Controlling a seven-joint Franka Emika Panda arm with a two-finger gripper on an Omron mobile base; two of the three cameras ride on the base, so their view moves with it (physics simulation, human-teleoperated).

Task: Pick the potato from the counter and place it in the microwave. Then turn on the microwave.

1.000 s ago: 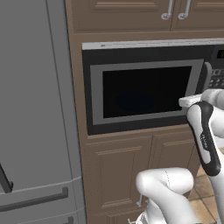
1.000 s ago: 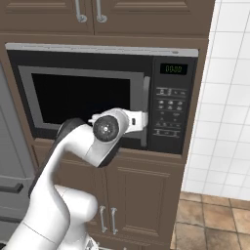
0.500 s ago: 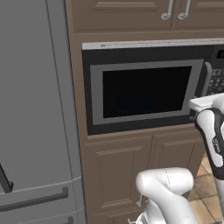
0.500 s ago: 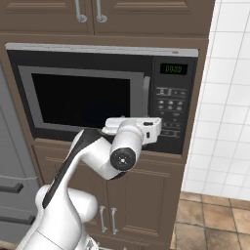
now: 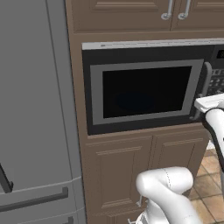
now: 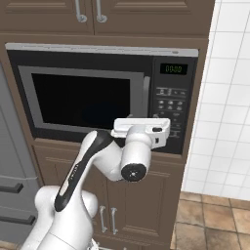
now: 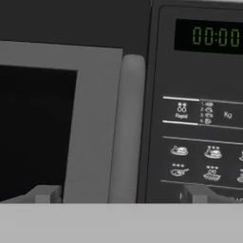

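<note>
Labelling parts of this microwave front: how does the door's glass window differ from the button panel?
The glass window is wide, plain dark and grey-framed; the button panel is narrow, taller than wide, and frameless. The window is blank, while the panel carries white icons and a green display reading zeros. The window lies left of the grey handle, the panel right of it. Both are dark faces of the same microwave.

base views: flank arm, share microwave (image 5: 144,89) front | hand view: close on handle (image 7: 126,128)
</note>
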